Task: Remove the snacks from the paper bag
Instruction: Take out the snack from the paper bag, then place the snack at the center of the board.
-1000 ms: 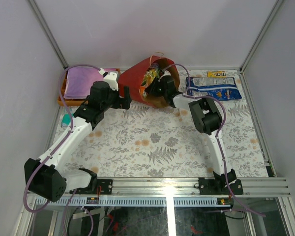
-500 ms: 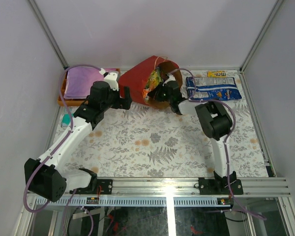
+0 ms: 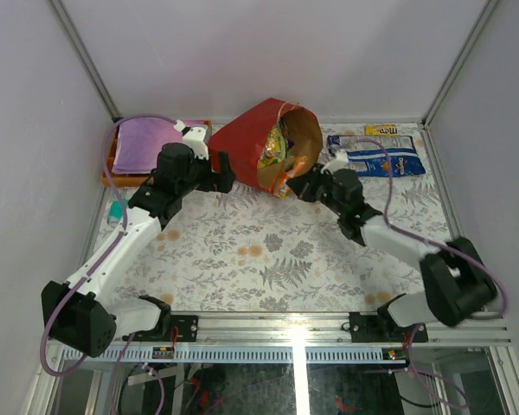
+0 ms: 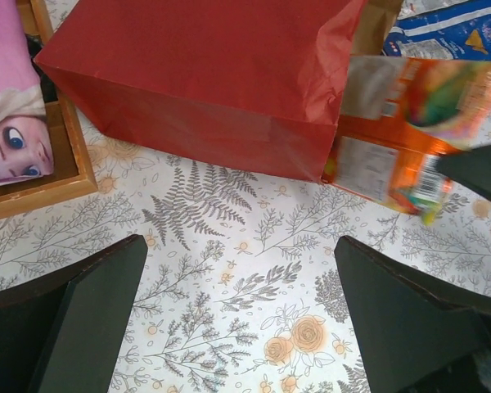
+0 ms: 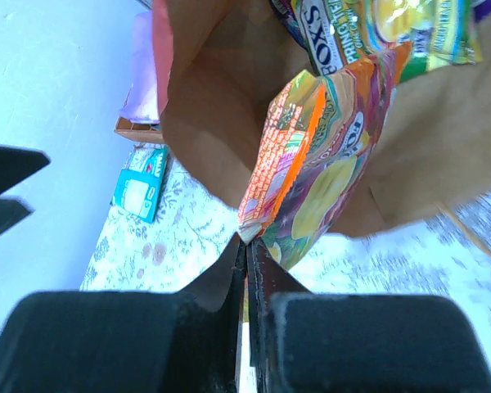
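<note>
I see the paper bag (image 3: pixel 246 143) lying on its side at the back, a blue-white bag (image 3: pixel 376 156) already out to its right, the orange packet (image 5: pixel 319 180) half out with its corner pinched by my right gripper (image 5: pixel 247 242), Fox's candy (image 5: pixel 352 33) and perhaps more still inside, and my left gripper (image 4: pixel 239 270) spread wide beside the paper bag.

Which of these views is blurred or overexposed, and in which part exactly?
Left wrist view: the orange packet is smeared, the paper bag sharp. Right wrist view: the wall at left is washed out, the table at lower right blurred. Top view: my right arm is blurred, most at the elbow at lower right, and the rail at bottom centre has a bright glare.
</note>
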Tool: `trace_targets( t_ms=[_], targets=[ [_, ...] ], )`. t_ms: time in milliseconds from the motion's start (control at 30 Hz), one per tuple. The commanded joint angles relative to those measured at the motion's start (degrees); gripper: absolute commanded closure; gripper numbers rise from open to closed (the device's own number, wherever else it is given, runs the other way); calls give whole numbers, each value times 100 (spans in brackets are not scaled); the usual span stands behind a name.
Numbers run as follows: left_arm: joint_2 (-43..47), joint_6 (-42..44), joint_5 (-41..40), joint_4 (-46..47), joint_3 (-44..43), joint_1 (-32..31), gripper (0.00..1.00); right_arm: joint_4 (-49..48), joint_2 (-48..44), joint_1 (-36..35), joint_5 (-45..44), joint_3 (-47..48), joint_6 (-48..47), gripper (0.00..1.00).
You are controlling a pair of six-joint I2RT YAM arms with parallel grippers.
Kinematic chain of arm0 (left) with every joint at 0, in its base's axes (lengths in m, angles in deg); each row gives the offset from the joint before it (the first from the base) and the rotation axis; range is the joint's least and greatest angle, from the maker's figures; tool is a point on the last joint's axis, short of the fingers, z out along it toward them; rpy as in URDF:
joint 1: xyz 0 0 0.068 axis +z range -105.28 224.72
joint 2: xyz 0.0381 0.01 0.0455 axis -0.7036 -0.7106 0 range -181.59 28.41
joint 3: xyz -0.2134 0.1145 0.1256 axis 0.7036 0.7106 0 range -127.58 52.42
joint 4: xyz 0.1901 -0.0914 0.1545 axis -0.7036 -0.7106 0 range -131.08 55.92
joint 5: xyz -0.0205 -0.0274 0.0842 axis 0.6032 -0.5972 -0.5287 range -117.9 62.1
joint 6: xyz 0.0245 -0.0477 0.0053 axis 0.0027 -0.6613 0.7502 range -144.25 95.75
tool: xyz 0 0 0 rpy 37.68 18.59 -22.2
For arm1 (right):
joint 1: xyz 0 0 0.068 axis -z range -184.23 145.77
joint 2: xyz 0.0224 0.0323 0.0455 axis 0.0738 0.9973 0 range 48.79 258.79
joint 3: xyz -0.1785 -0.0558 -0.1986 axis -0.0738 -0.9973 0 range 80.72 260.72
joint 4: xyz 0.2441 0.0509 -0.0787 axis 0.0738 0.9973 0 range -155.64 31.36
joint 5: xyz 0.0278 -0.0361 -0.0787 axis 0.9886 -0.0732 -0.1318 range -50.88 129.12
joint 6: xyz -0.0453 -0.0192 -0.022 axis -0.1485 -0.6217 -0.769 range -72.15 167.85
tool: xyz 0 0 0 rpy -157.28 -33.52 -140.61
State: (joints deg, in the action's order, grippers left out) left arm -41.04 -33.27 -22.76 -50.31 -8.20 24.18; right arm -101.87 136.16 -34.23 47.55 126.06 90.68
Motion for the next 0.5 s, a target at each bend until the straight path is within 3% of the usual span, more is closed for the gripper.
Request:
trace_targets(
  t_ms=[0, 100, 200, 467],
  targets=[
    [125, -92, 356, 384, 26, 32, 0, 743, -1587, 168, -533, -719, -396, 100],
    [78, -92, 507, 359, -4, 31, 0, 1536, -2667, 652, -651, -1180, -425, 100],
    [21, -132, 709, 349, -34, 32, 0, 2146, -3164, 1134, -567, -1336, -690, 100],
    [-132, -285, 1372, 293, -90, 32, 0, 2482, -2141, 2933, 1551, -1061, -219, 100]
  ],
)
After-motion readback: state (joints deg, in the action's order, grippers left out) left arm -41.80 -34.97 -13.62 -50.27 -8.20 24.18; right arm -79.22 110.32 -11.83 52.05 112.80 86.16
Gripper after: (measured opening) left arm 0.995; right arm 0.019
